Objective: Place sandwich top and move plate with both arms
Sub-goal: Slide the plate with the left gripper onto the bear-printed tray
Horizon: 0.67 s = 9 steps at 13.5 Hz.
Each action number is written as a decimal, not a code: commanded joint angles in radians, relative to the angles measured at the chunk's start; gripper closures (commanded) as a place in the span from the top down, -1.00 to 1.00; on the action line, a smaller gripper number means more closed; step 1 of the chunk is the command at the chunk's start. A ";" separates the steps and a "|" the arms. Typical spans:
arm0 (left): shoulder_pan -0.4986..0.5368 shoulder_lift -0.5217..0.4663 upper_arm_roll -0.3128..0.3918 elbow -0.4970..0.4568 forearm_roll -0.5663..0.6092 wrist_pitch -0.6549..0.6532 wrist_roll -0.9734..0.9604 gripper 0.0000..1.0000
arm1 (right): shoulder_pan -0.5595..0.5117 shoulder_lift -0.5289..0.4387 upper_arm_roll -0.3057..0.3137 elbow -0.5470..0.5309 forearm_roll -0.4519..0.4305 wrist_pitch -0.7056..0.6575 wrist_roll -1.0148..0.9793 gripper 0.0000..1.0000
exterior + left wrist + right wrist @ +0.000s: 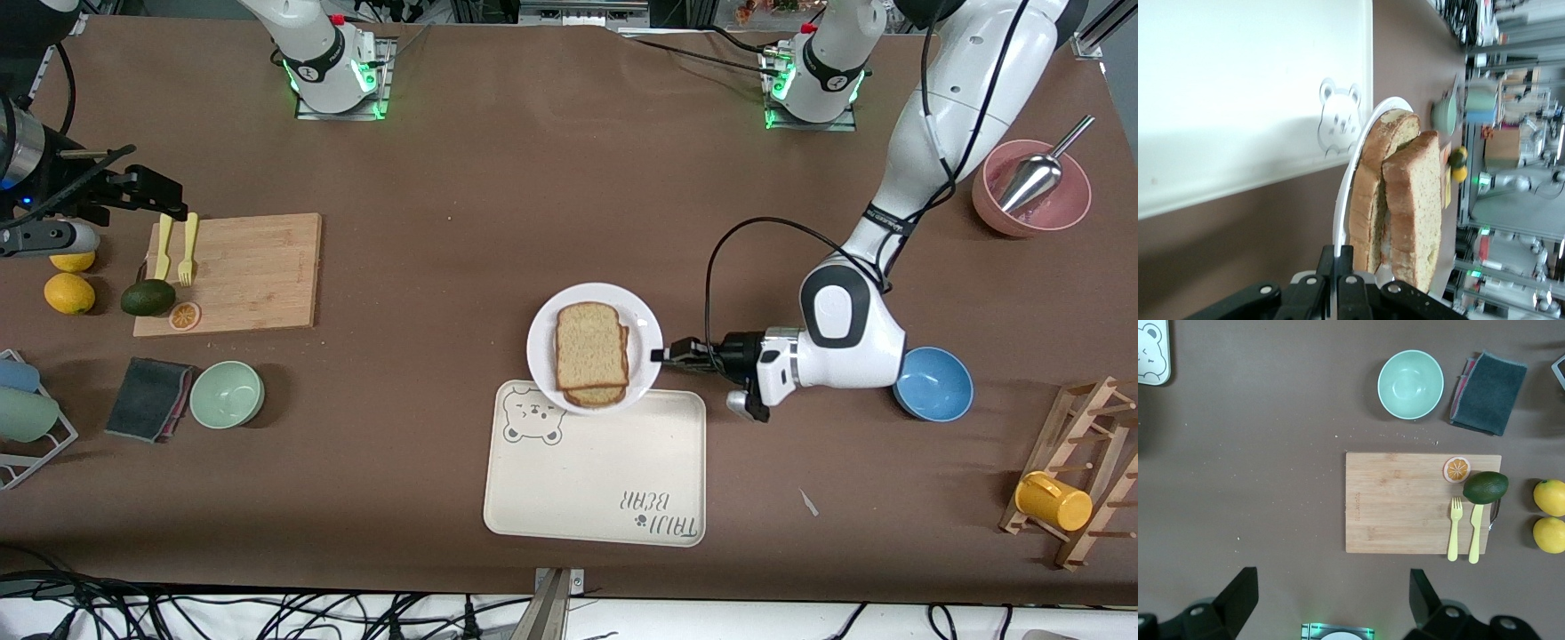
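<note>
At the tray's edge farther from the front camera, the round white plate (544, 342) overlaps the cream rectangular bear tray (594, 471) and carries the speckled wholegrain sandwich top (589, 344) stacked on the sandwich. The left gripper (659, 355) is clamped on the plate's rim, a stiff, slick, thin hold, so the soft, light bread could slide if it tilts. The right gripper (1331, 603) hangs spread wide over the wooden cutting board (240, 271), waiting; the rim toward its end looks the place for it

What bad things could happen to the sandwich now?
The left gripper has its jaws shut on the rim of the round white plate, one side only, so the plate might tip. The speckled brown bread slice on top sits offset from the slice under it and could slide off. The plate overlaps the cream rectangular bear tray, so its edge might catch. The right gripper waits, jaws open, over the wooden cutting board.
</note>
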 commanded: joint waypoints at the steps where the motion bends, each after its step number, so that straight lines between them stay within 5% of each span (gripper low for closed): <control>1: -0.009 0.094 0.002 0.180 -0.033 -0.009 -0.056 -1.00 | -0.004 0.001 0.005 0.015 -0.005 -0.010 0.000 0.99; 4: -0.037 0.226 0.000 0.340 -0.034 0.009 -0.041 -1.00 | -0.004 0.001 0.005 0.015 -0.006 -0.011 -0.001 0.99; 9: -0.101 0.350 0.002 0.442 -0.033 0.124 0.029 -1.00 | -0.004 0.001 0.005 0.015 -0.008 -0.011 -0.001 0.99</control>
